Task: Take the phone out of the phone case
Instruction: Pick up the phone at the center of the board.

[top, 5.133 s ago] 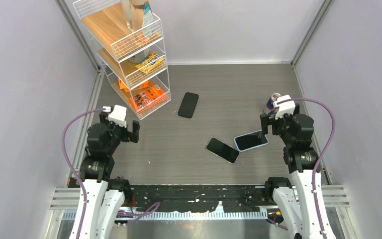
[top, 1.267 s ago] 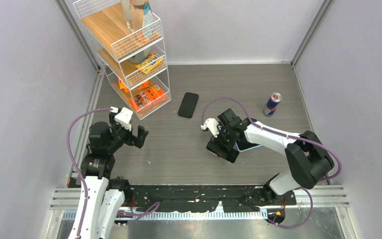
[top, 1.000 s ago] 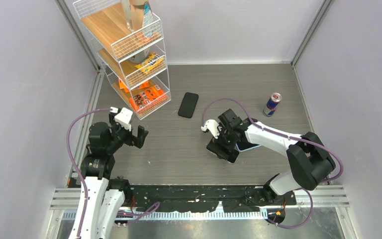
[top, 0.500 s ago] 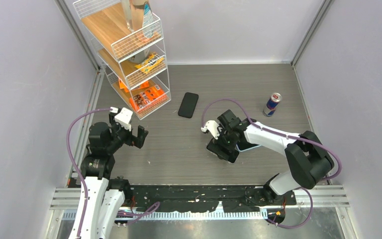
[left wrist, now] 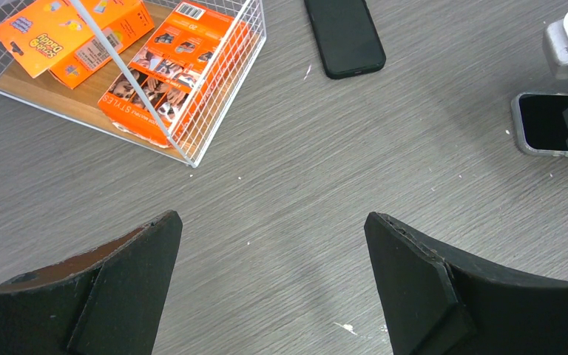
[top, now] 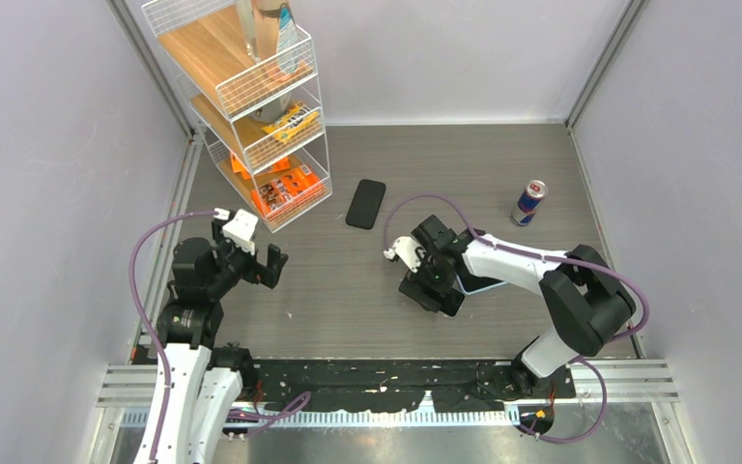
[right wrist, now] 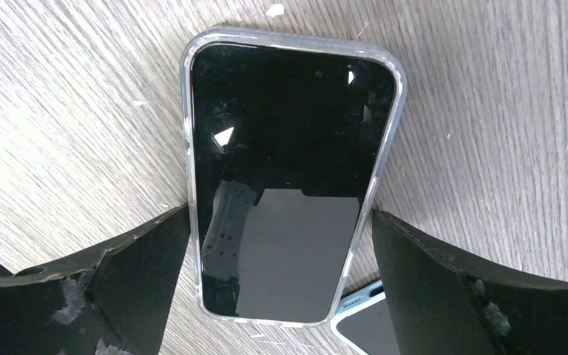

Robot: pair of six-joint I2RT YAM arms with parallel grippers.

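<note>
Jaws of the right gripper (right wrist: 279, 255) stand spread wide, one finger on each long side of the phone (right wrist: 292, 148). It lies flat and screen-up in its clear phone case (right wrist: 187, 148), well out from the wire rack (top: 251, 106) towards the right arm's side of the table. The fingers sit close to the case's edges, but whether they touch I cannot tell.

A black phone (top: 365, 203) lies between the rack and the cased one. A blue-cased phone (right wrist: 366, 322) has its corner right at the clear case's end (touching or tucked under, I cannot tell which).

The step in hand looks like securing the case. To do that well, the pads should come in low and square on the case's long sides, then close gently so the slab does not skate away, keeping clear of that blue corner.

The left gripper (left wrist: 270, 288) hangs near the rack, spread too and empty. It will probably be needed to peel a case corner off.
</note>
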